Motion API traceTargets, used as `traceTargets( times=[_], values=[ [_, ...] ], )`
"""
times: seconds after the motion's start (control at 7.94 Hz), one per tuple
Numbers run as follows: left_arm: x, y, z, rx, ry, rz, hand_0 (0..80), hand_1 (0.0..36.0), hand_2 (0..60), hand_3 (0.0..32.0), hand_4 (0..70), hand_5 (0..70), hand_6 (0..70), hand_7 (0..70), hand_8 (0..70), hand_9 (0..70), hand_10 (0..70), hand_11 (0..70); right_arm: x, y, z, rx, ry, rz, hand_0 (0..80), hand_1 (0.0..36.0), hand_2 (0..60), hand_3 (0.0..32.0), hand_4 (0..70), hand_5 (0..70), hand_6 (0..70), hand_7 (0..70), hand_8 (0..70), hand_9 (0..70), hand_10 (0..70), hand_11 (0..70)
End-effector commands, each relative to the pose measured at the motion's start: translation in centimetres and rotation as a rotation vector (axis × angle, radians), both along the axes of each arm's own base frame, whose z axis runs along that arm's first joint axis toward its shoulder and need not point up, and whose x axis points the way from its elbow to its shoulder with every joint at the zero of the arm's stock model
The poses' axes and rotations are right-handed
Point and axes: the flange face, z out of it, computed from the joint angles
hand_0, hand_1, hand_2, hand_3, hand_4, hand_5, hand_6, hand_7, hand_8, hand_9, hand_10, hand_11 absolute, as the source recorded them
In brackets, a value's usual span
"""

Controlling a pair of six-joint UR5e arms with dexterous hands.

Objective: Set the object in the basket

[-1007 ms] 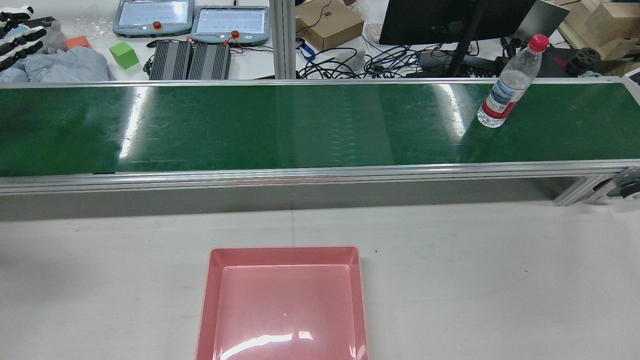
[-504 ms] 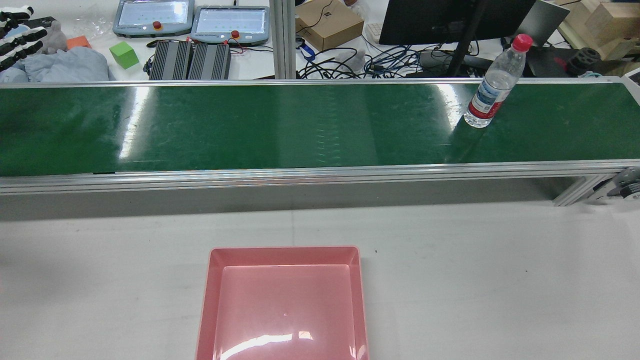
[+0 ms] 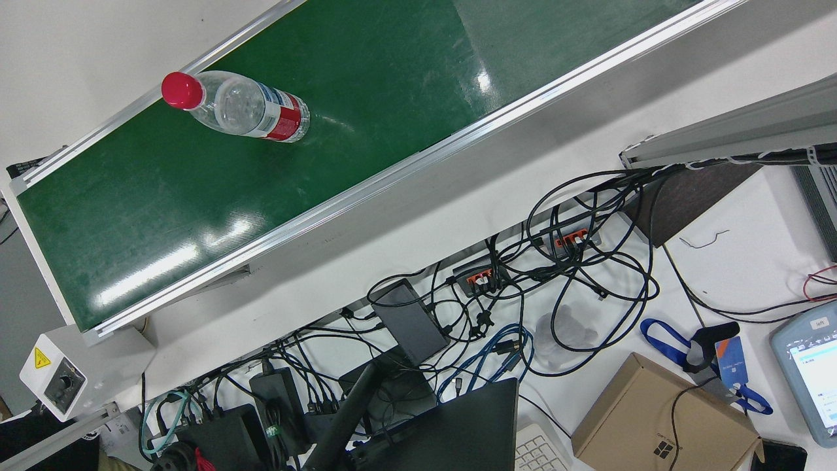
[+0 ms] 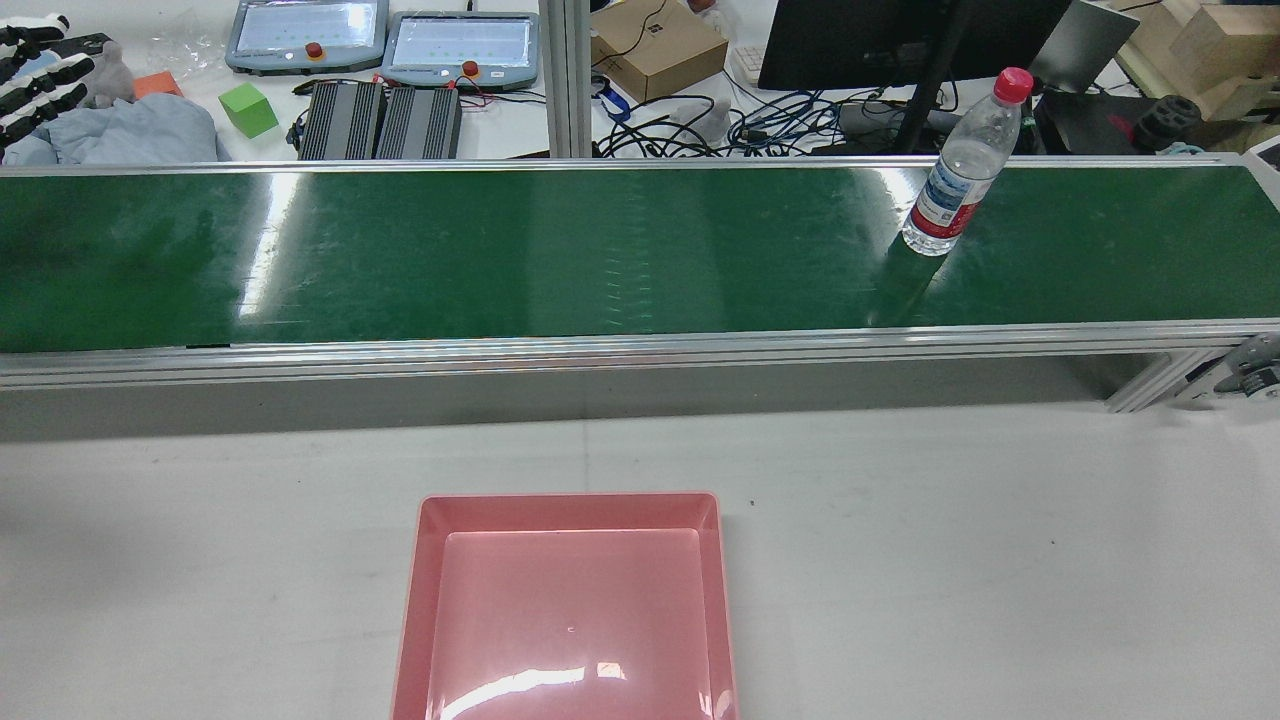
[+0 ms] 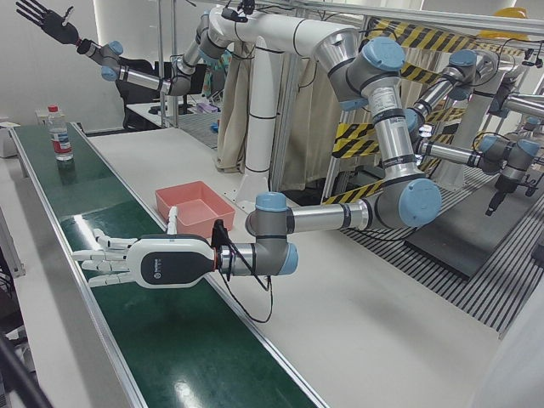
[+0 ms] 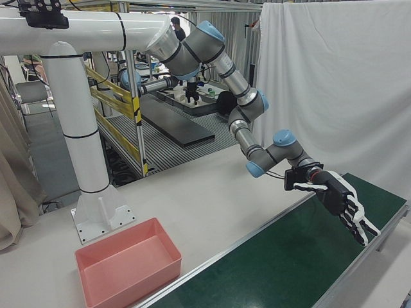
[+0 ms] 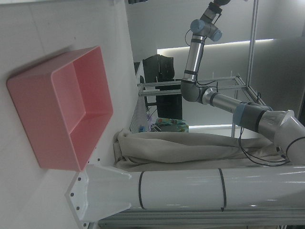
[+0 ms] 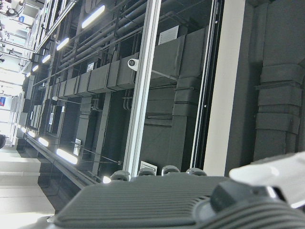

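1. Left hand (image 5: 144,261): stretched out level over the green conveyor belt (image 5: 85,255), well along it from the bottle. The fingers are straight and spread apart. Nothing lies between them and nothing is in the palm. In the left-front view it appears to float above the belt without contact.
2. The same hand in the right-front view (image 6: 340,199): the dark palm side shows, with the fingers fanned and angled down over the belt (image 6: 289,263). It holds nothing.
3. In the rear view only its black-and-white fingers (image 4: 35,75) show, at the top left corner, splayed.
4. Right hand (image 5: 47,17): raised high at the far end of the station, well above the belt. The fingers are spread wide and grip nothing. Its own camera shows only ceiling structure and lights.
5. Water bottle (image 4: 955,170): clear plastic with a red cap and a red-and-white label. It stands upright on the belt (image 4: 500,250) toward the robot's right end, nearer the belt's far edge. No hand touches it. It is also seen in the front view (image 3: 245,108) and, small and distant, in the left-front view (image 5: 58,136).
6. Pink basket (image 4: 570,497): sits on the white table (image 4: 950,560) on the robot's side of the belt, about midway between the arms. It has nothing inside. It is well apart from the bottle and from both hands. It also shows in the left-front (image 5: 183,189), right-front (image 6: 128,256) and left hand (image 7: 57,119) views.
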Motion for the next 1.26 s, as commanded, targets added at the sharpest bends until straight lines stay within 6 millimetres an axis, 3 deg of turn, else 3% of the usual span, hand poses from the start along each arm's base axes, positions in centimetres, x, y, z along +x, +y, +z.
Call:
traceTargets(
  times=[0.0,1.13],
  values=[
    [-0.06,0.01,0.04,-0.003,-0.001,-0.001,56.3,5.5,0.0,7.8,6.0,31.0,3.3,2.4,9.6,10.4,2.3,4.6,0.00,0.00,0.00,0.000,0.000,0.000,0.0,0.0,0.0,0.0,0.0,0.0,0.0,0.0,0.0,0.0,0.0,0.0],
    [-0.16,0.02,-0.09,-0.001,-0.002,-0.003,56.3,5.1,0.0,7.2,8.0,31.5,4.4,3.1,11.6,11.2,3.2,5.9,0.00,0.00,0.00,0.000,0.000,0.000,0.0,0.0,0.0,0.0,0.0,0.0,0.0,0.0,0.0,0.0,0.0,0.0]
  ],
)
